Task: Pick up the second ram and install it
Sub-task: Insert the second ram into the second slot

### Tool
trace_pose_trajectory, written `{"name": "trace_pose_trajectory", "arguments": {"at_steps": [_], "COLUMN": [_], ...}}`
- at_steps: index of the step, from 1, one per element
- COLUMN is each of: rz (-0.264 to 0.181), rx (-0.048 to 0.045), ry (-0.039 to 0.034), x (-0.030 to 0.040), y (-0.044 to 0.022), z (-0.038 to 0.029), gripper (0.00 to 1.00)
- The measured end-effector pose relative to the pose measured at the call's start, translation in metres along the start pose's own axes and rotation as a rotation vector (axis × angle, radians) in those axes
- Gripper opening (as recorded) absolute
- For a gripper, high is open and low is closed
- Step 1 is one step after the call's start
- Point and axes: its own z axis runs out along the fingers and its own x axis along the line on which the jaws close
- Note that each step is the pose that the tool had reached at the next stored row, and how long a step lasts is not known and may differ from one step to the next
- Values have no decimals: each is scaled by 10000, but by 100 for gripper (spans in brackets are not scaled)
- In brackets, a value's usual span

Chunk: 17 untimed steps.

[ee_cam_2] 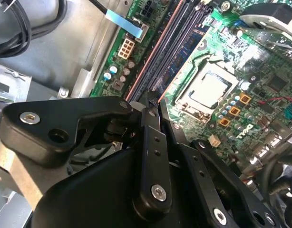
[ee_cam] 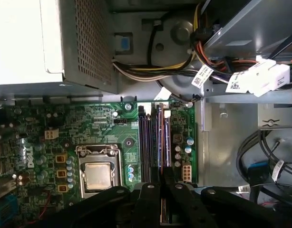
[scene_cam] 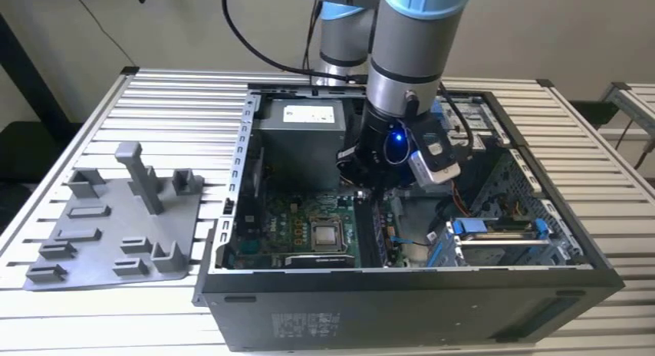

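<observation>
In the exterior view, you can see the gripper's dark body, and also much of the memory slots (ee_cam: 153, 142) under it. In both wrist views, the picture's edge cuts the black linkage, and the fingertips (ee_cam_2: 153, 102) cover the near end of the slots. The second ram most likely sits between them.

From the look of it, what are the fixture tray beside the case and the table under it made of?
The fixture tray looks like matte grey plastic, possibly printed: uniform dull colour, blocky moulded posts, no shine. The table appears to be bare metal, likely aluminium: pale silvery slats with soft glare along the ridges.
</observation>
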Motion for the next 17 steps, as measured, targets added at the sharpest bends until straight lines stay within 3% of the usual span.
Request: {"name": "trace_pose_trajectory", "arguments": {"at_steps": [7, 13, 17], "rz": [1, -2, -18], "rx": [-8, -7, -6], "ry": [-2, -2, -1], "x": [1, 12, 73], "y": [-1, -18, -22], "z": [12, 106, 173], "gripper": [14, 14, 14]}}
